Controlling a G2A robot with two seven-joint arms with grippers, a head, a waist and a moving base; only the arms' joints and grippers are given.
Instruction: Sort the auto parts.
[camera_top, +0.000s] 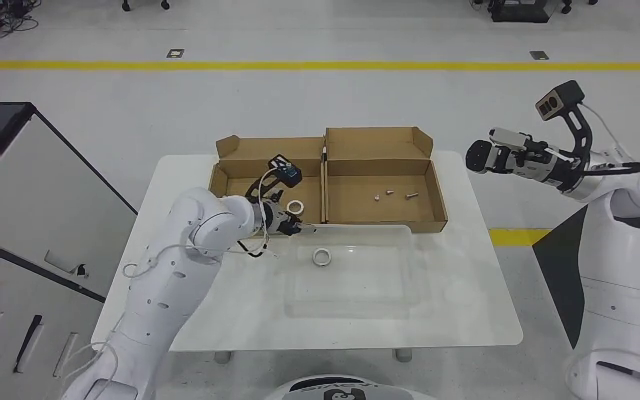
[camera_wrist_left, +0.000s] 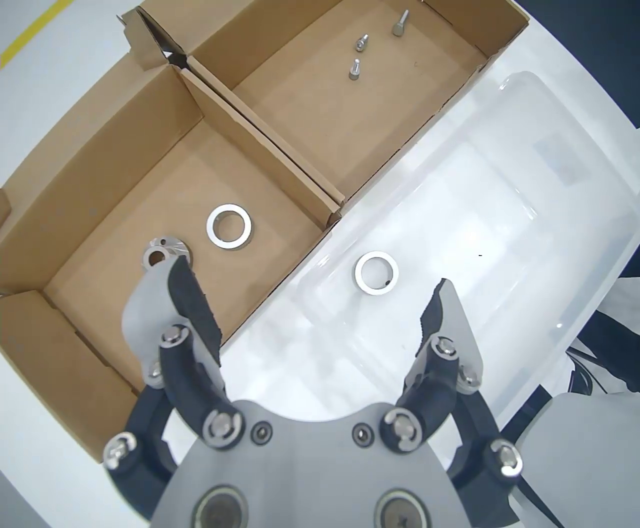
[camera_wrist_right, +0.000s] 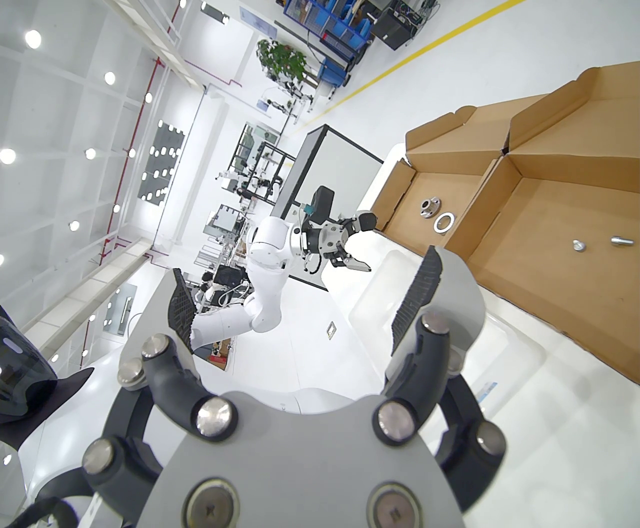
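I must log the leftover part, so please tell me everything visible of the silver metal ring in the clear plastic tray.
The silver metal ring is a flat, broad-banded circle with an open centre and a small dark mark on its inner edge; it looks like brushed steel. It lies flat, alone, on the floor of the clear plastic tray, near the brown cardboard box. Nothing touches it; the open left gripper hangs above.
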